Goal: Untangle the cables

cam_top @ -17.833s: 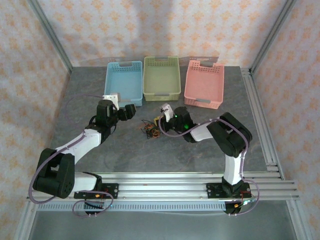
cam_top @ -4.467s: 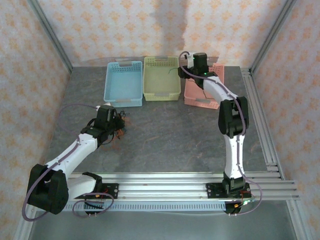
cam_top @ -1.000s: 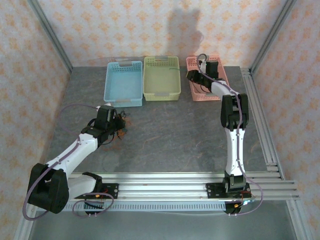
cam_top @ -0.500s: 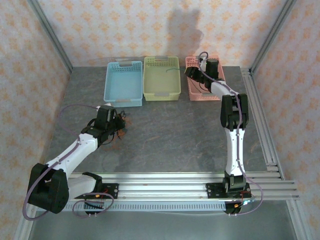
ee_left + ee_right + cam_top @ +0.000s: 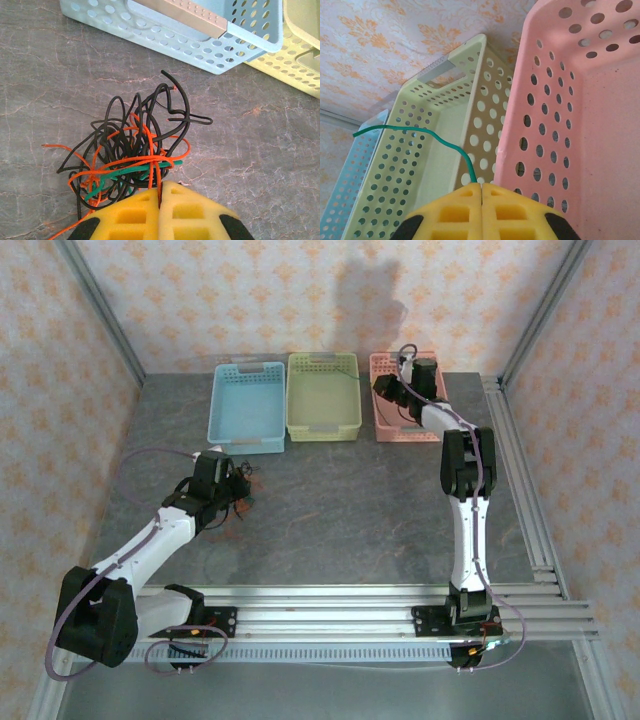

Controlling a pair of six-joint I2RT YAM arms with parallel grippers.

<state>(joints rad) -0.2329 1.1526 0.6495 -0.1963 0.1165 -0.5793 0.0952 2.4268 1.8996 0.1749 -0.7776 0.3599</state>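
Hidden bits first: the near edge of the cable tangle [image 5: 140, 161] runs under your left pincer [image 5: 160, 189], so you can't tell where those strands end. Black, orange & green strands cross too densely to count. From the top cam the tangle is just a dark smudge at the pincer tip.

Left pincer is fully closed, pads together, w/ orange strands pinched in the seam. The rest of the tangle fans out just ahead of it on the surface [image 5: 260, 165], near the blue basket [image 5: 165, 35] but apart from it.

Your right pincer [image 5: 481, 189] is closed too, gripping one end of a single green wire [image 5: 420, 130]. The wire arcs up & left from the pads over the yellow-green basket [image 5: 420, 165], beside the pink basket [image 5: 540, 100]. Its free end hangs in the air.
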